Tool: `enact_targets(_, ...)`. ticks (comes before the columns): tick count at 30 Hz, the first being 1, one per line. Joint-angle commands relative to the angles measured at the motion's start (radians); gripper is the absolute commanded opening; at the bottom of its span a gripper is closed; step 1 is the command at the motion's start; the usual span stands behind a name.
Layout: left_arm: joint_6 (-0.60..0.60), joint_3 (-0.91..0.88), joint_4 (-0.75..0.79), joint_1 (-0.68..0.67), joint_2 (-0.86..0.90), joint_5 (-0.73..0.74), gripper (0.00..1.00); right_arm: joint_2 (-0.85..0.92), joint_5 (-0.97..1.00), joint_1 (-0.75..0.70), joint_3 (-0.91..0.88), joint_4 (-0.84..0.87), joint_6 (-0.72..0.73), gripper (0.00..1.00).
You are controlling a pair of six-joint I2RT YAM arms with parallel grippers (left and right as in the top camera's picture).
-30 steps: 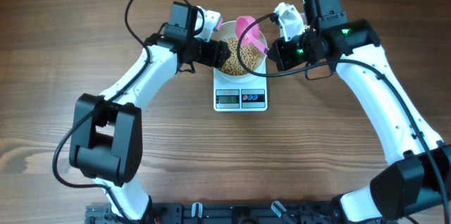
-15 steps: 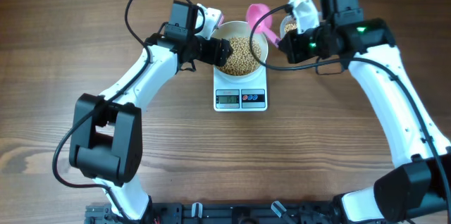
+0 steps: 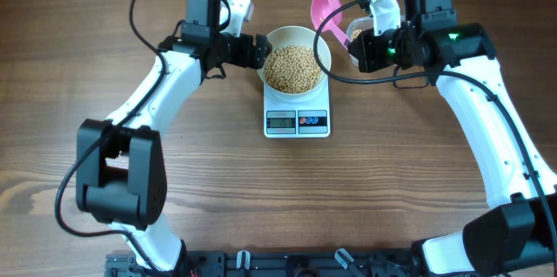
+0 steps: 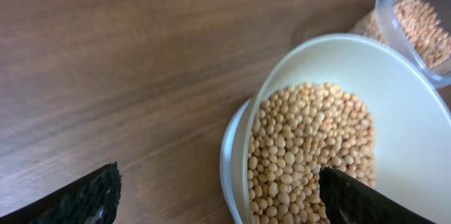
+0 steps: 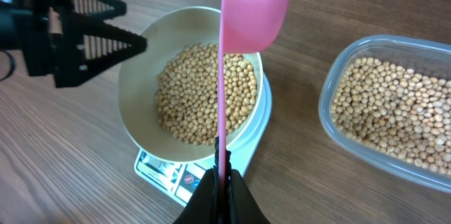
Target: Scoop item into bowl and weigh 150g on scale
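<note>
Beans [image 5: 204, 94]: small, round, tan, matte, heaped in a deep, glossy white bowl [image 5: 137, 104] on a square white scale [image 5: 173, 175]; I cannot read its display. Left gripper [image 3: 259, 51]: jaws wide, empty, just beside the bowl's left rim. Right gripper [image 5: 223, 182]: clamped on the thin handle of a pink plastic scoop [image 5: 255, 5], whose long axis runs straight out from the fingers over the bowl's right edge. Clear rounded tub [image 5: 325, 97] holding more beans: just beside the scoop, away from the bowl, nearest my right arm. I judge any top-up falls to that arm.
</note>
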Motion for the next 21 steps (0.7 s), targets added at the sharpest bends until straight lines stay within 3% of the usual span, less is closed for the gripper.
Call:
enact_targets(1,0.005,0.058,-0.012,0.029,-0.077,0.035,0.96,-0.027,-0.037,-0.013,0.030,0.012,0.023,0.04)
enact_targets(9,0.040,0.060,-0.095,0.018,-0.070,0.072,0.99,-0.027,-0.190,-0.082,0.030,0.029,0.043,0.04)
enact_targets(21,0.053,0.060,-0.088,-0.041,0.054,-0.021,1.00,-0.027,-0.193,-0.151,0.030,0.048,0.068,0.04)
